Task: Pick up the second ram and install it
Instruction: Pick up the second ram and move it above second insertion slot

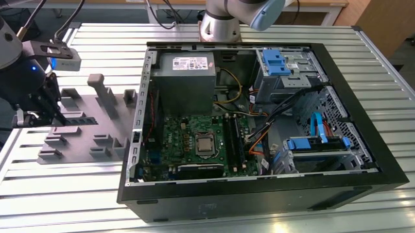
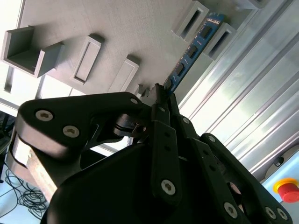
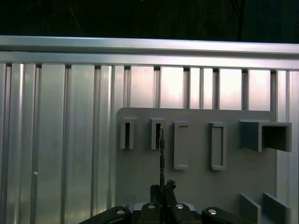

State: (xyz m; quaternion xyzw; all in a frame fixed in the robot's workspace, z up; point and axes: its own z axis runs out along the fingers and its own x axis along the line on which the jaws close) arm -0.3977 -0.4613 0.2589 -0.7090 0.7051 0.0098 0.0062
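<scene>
Gripper (image 3: 162, 188) is low over the grey holder plate (image 1: 77, 145), which lies on the slatted metal table (image 1: 65, 194) at the exterior view's left, just beside the open pc case (image 1: 259, 194). Fingers are pressed together w/ the ram stick (image 2: 194, 49) between them, pinching its near end. In both wrist views the tips sit tight on either side of the board. The stick is blue w/ dark chips and stands on its thin edge. Its far end is in the air above the plate's raised slot blocks, so it's at the holder, not in the pc. Inside the case are the green board (image 1: 188, 141) and, next to it, the grey power supply (image 1: 184, 82), both well apart from the gripper
</scene>
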